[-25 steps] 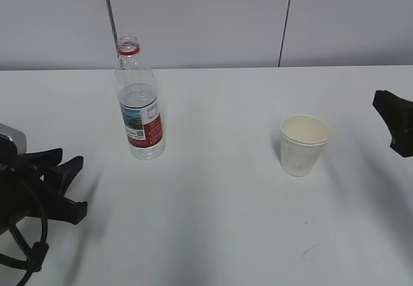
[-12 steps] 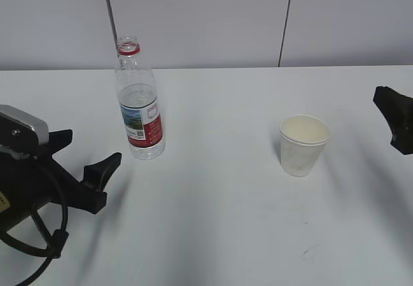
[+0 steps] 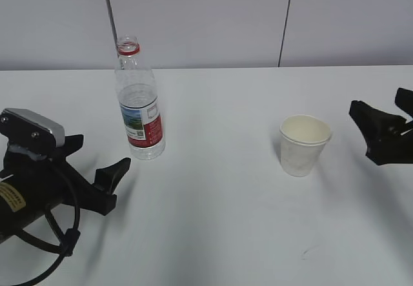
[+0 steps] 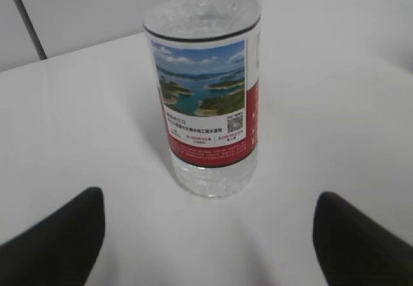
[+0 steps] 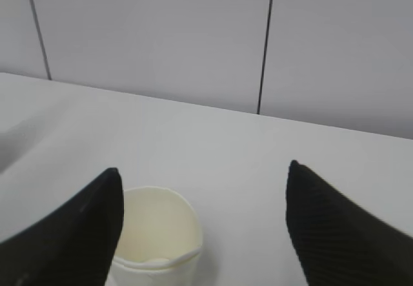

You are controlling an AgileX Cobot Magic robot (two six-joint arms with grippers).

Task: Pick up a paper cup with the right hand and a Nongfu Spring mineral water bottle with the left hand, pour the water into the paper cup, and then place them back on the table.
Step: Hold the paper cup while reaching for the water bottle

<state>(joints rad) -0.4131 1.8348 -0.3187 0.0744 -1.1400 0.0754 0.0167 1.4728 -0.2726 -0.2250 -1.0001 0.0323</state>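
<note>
Right now the Nongfu Spring mineral water bottle [image 3: 138,102] stands upright on the white desk [image 3: 213,221], toward the left and fairly far back, with its cap off and the red neck ring showing. Its water [image 4: 213,170] fills it to somewhere above the label. The left hand [image 3: 97,166] sits low over the desk just in front and to the left of the bottle, jaws spread wide and pointing at it; from the left wrist view the bottle [image 4: 205,86] is framed between the two dark fingertips [image 4: 55,241] but nothing touches it. A grey block and a yellow sticker show on that arm, with black cable looping below.

Over on the right, the paper cup [image 3: 303,145] stands upright, well apart from the bottle, and looks empty inside. The right hand [image 3: 381,131] hangs just beside it above cup height, jaws apart. In the right wrist view the cup [image 5: 158,237] sits low near the left fingertip [image 5: 71,234], off centre in the gap, untouched.
</note>
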